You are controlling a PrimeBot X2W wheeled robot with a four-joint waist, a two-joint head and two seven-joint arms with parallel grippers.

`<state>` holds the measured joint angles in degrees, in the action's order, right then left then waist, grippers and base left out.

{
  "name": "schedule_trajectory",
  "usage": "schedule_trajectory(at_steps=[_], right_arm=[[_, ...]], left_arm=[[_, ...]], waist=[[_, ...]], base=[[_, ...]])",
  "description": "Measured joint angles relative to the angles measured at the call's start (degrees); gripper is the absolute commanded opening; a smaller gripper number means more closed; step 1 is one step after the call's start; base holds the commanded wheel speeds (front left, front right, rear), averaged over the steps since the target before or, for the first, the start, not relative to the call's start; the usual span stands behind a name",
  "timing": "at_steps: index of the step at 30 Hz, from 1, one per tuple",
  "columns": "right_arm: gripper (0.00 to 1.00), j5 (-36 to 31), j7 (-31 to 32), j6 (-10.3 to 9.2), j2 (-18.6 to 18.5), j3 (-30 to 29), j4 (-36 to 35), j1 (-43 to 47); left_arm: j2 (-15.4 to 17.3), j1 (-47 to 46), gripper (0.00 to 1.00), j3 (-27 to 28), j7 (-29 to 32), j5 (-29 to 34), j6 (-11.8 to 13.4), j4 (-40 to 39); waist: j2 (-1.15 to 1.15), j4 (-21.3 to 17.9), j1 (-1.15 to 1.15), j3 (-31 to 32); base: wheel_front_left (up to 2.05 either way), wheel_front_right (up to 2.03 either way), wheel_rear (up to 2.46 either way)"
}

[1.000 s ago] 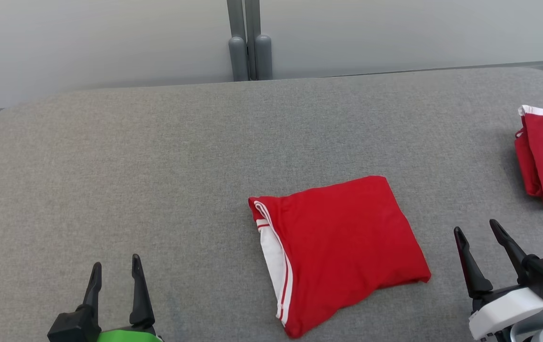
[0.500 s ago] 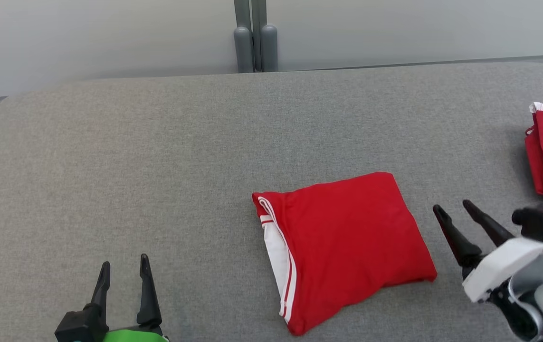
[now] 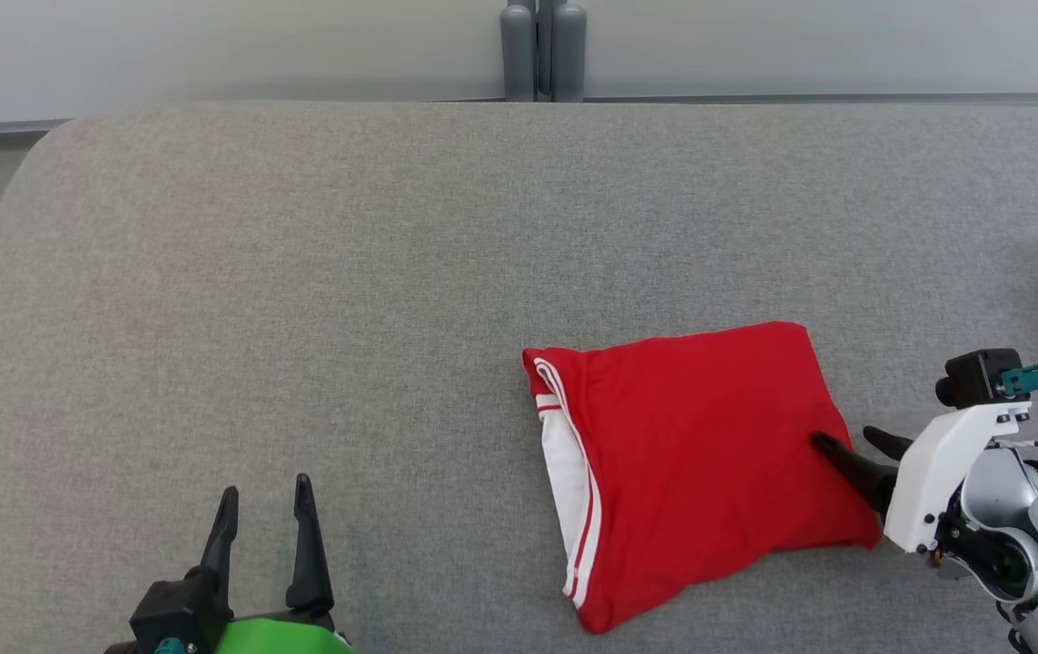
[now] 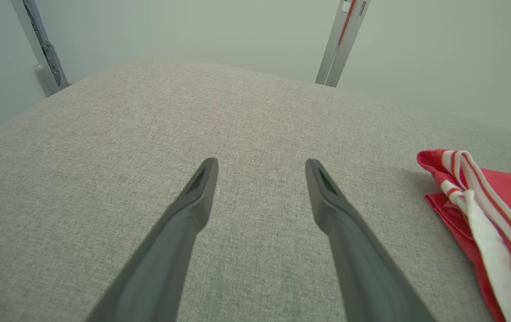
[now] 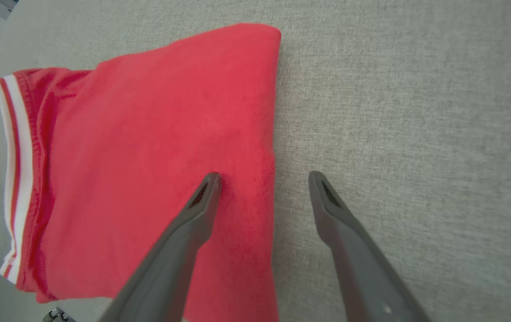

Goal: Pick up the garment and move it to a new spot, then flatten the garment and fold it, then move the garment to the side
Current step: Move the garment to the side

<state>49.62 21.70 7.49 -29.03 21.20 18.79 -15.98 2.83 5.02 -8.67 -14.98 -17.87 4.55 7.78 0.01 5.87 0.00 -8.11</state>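
Folded garment [image 3: 691,454] looks soft, light; my open right fingers [image 3: 848,463] straddle its right edge, so I'd pinch there. Left fingers [image 3: 305,545] open.

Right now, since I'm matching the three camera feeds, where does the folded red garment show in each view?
Head view: folded red garment lower right of centre, right gripper straddling its right edge.
Left wrist view: garment at the right edge, lower half.
Right wrist view: garment left and centre, under one finger.
Shared landmark: its white-striped hem.

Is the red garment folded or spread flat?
Folded. The red garment lies as a compact rectangle, layered white-striped edges stacked along one side.
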Motion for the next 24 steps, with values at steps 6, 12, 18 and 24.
schedule_trajectory(at_steps=[6, 12, 18, 24], right_arm=[[1.0, -0.5, 1.0, 0.0, 3.6, 0.0, 7.1, -4.4], [0.0, 0.8, 0.9, 0.0, 4.4, 1.5, 8.5, -7.9], [0.0, 3.9, -0.6, 0.04, 0.0, 0.8, 5.6, -12.7], [0.0, 5.7, -1.5, 0.03, -8.8, -2.7, 1.5, -15.9]], left_arm=[[0.0, -1.5, 1.0, -0.6, 0.0, -0.2, 0.4, -0.2], [0.0, -2.6, 1.0, -1.0, 0.0, -0.4, 1.0, -0.7], [0.0, -3.2, 1.0, -0.2, 0.0, 0.2, 1.0, -0.7], [0.0, -5.3, 1.0, -0.3, 0.0, 1.1, 0.7, -0.8]], waist=[[0.0, 0.8, 0.0, -1.7], [0.0, 0.8, 0.0, -3.5], [0.0, -2.2, 0.0, -4.5], [0.0, -7.0, 0.0, -5.4]], base=[[0.0, 0.0, 0.0], [0.0, 0.0, 0.0], [0.0, 0.0, 0.0], [0.0, 0.0, 0.0]])
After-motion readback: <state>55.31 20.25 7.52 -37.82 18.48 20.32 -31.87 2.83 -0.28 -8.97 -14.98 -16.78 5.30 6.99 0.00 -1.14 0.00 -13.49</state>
